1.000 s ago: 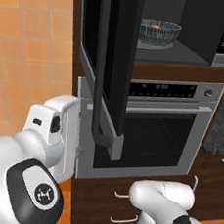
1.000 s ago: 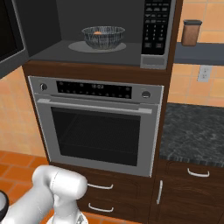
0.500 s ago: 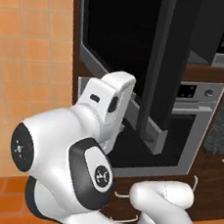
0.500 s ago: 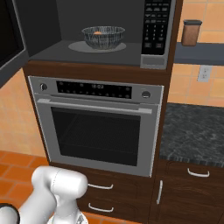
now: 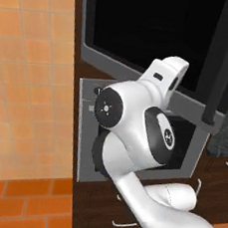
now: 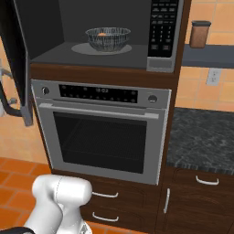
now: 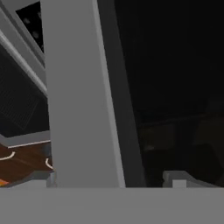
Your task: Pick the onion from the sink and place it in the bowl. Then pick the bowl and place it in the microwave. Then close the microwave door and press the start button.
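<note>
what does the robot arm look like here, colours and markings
The arm is glossy white, built of rounded, bulbous segments. Its joints carry dark grey to black round caps, each stamped with a small white circular emblem. A dark band rings one joint. In the hand view, a grey fingertip of the gripper rises at the bottom edge. No cables show.

The bowl (image 6: pixel 108 39) sits on the microwave (image 6: pixel 59 55) floor.

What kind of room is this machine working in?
A kitchen, by the look of it, computer-drawn: a built-in microwave with a glass bowl inside sits above a steel oven, beside a dark stone counter with wooden drawers.
</note>
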Available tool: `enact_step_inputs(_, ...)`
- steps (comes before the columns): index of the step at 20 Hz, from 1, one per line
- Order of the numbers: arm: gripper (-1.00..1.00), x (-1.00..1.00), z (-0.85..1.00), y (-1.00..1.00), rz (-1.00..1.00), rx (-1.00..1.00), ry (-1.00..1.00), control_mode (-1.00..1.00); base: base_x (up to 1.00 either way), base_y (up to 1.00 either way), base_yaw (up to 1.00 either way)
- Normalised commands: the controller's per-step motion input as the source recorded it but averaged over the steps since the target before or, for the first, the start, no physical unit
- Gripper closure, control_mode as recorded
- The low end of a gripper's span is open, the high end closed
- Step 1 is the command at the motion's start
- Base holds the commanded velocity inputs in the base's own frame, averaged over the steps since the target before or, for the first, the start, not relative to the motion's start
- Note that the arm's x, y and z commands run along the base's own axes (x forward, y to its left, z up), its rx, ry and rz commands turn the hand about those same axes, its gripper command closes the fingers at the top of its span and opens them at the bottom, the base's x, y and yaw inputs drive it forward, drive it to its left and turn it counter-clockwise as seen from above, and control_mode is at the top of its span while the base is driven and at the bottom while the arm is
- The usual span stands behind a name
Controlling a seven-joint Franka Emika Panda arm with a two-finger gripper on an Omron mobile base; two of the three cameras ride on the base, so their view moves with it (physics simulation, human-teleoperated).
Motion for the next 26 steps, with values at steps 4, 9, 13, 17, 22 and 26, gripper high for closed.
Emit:
enact_step_inputs(4,-1.00,0.98,0.30,-0.99,0.00,0.05,-0.03,-1.00,0.00,0.00,0.00)
enact_step_inputs(9,-1.00,0.99,0.33,-0.66,0.00,0.01,-0.01,-1.00,0.00,0.00,0.00)
enact_step_inputs(13,-1.00,0.88,0.16,-0.35,0.00,0.00,-0.01,-1.00,0.00,0.00,0.00)
enact_step_inputs(17,-1.00,0.88,0.03,-0.33,0.04,0.00,-0.01,-1.00,0.00,0.00,0.00)
enact_step_inputs(22,-1.00,0.86,0.00,-0.36,0.09,0.00,-0.03,-1.00,0.00,0.00,0.00)
enact_step_inputs(26,-1.00,0.79,0.00,-0.33,0.11,0.00,-0.03,-1.00,0.00,0.00,0.00)
